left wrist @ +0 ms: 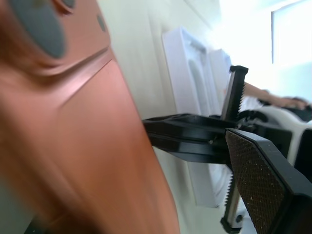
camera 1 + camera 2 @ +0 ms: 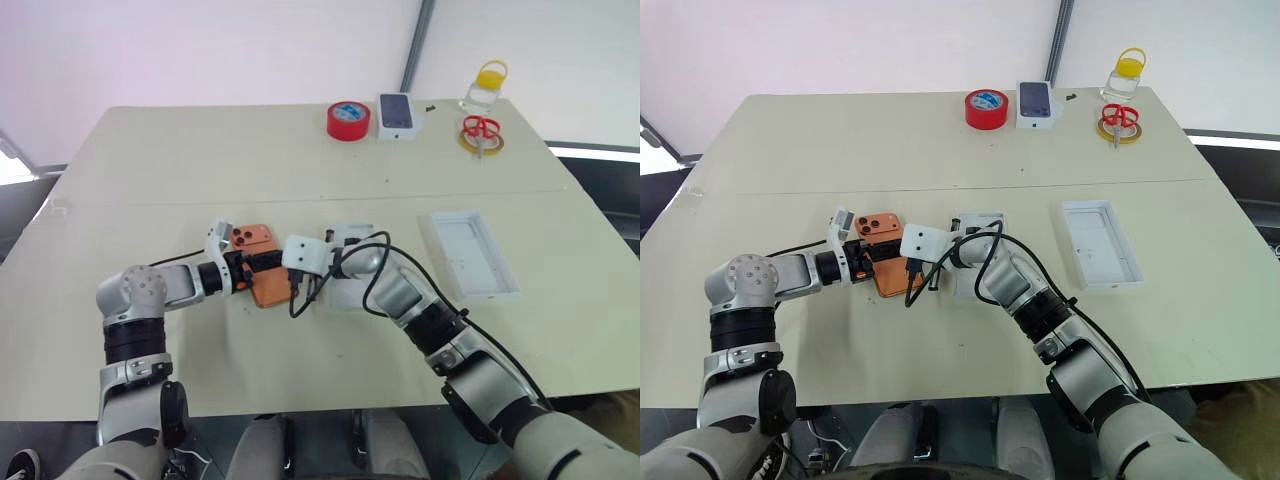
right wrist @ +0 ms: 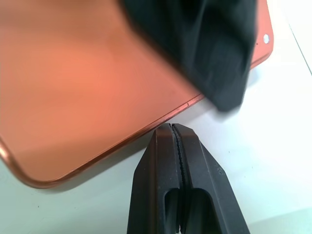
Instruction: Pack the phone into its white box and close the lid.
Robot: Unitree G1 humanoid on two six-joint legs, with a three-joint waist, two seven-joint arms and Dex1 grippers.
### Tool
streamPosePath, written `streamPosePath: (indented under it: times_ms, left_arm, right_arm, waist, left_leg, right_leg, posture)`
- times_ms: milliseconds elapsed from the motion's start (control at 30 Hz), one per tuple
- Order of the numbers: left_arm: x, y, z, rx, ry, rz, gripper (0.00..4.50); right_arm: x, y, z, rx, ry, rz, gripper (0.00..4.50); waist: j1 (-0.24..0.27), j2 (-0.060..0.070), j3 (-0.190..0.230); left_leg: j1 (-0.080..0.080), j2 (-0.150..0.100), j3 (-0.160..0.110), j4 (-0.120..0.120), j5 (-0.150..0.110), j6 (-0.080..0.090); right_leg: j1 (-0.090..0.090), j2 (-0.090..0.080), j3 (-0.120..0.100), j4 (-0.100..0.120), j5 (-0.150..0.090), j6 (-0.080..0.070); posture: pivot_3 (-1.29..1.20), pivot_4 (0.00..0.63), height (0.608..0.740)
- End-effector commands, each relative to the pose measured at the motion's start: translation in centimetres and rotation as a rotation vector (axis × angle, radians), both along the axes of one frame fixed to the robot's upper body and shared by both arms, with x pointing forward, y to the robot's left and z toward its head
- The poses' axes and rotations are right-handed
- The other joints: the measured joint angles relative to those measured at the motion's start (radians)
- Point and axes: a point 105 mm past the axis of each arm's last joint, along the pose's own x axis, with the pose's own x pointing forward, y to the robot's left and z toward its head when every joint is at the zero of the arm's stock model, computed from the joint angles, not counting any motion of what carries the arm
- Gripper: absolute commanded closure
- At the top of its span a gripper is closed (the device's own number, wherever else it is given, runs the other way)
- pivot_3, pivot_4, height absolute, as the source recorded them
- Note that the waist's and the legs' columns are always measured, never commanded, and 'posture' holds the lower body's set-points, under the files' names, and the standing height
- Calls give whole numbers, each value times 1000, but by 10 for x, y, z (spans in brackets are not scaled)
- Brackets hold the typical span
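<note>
Light: bright, even, diffuse daylight; head views wash pale across the top | Glare: left wrist view blown out upper right | Shadows: soft, faint on table | Blur: phone smeared, out of focus at left; dark finger blurred at top of right wrist view | Edges: mild bowing in head views
</note>
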Motion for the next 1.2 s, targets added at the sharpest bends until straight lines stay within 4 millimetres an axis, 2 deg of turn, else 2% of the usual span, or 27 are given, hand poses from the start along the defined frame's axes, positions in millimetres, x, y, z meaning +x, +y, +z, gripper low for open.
streamPosePath:
  times_ms: [33, 233, 433, 533, 633, 933, 1067, 1200]
  left_arm:
    - [-2, 0, 13, -53, -53, 6, 972]
    - [-8, -3, 9, -105, -34, 18, 972]
    - [-9, 3, 10, -115, -32, 53, 972]
    - [-8, -1, 5, -114, -17, 58, 1854]
    - [-9, -3, 5, -114, -20, 53, 3262]
    - [-13, 2, -3, -127, 16, 77, 3262]
    - [-13, 2, -2, -153, 18, 84, 4435]
    - [-14, 3, -3, -153, 33, 91, 4435]
  right_arm:
    - [-7, 3, -10, -22, 26, 20, 4488]
    - [-7, 4, -10, -23, 25, 27, 4488]
    - [-9, 4, -12, -26, 29, 31, 4488]
    - [-10, 5, -12, -26, 30, 33, 4500]
    - [-10, 5, -12, -26, 30, 33, 4500]
    - [-10, 3, -13, -26, 31, 24, 4500]
    - [-9, 3, -12, -23, 29, 20, 4500]
    - [-7, 1, -1, 33, 35, 13, 4500]
  waist:
    - [0, 0, 0]
    - [0, 0, 0]
    - [0, -1, 0]
    - [0, -1, 0]
    - [1, -1, 0]
    - [1, -1, 0]
    - [1, -1, 0]
    - [0, -1, 0]
  left_leg:
    - [0, 0, 0, 0, 0, 0]
    - [0, 0, 0, 0, 0, 0]
    - [0, 0, 0, 0, 0, 0]
    - [0, 0, 0, 0, 0, 0]
    - [0, 0, 0, 0, 0, 0]
    - [0, 0, 0, -1, 0, 0]
    - [0, 0, 0, -1, 0, 0]
    - [0, 0, 0, -1, 0, 0]
  right_leg:
    - [0, 0, 0, 0, 0, 0]
    - [0, 0, 0, 0, 0, 0]
    - [0, 0, 0, 0, 0, 0]
    - [0, 0, 0, 0, 0, 0]
    - [0, 0, 0, 0, 0, 0]
    - [0, 0, 0, -1, 0, 0]
    - [0, 0, 0, -1, -1, -1]
    - [0, 0, 0, -1, -1, -1]
  posture:
    - [0, 150, 740]
    - [0, 150, 740]
    - [0, 150, 740]
    - [0, 150, 740]
    - [0, 150, 740]
    - [0, 150, 740]
    - [0, 150, 740]
    - [0, 150, 740]
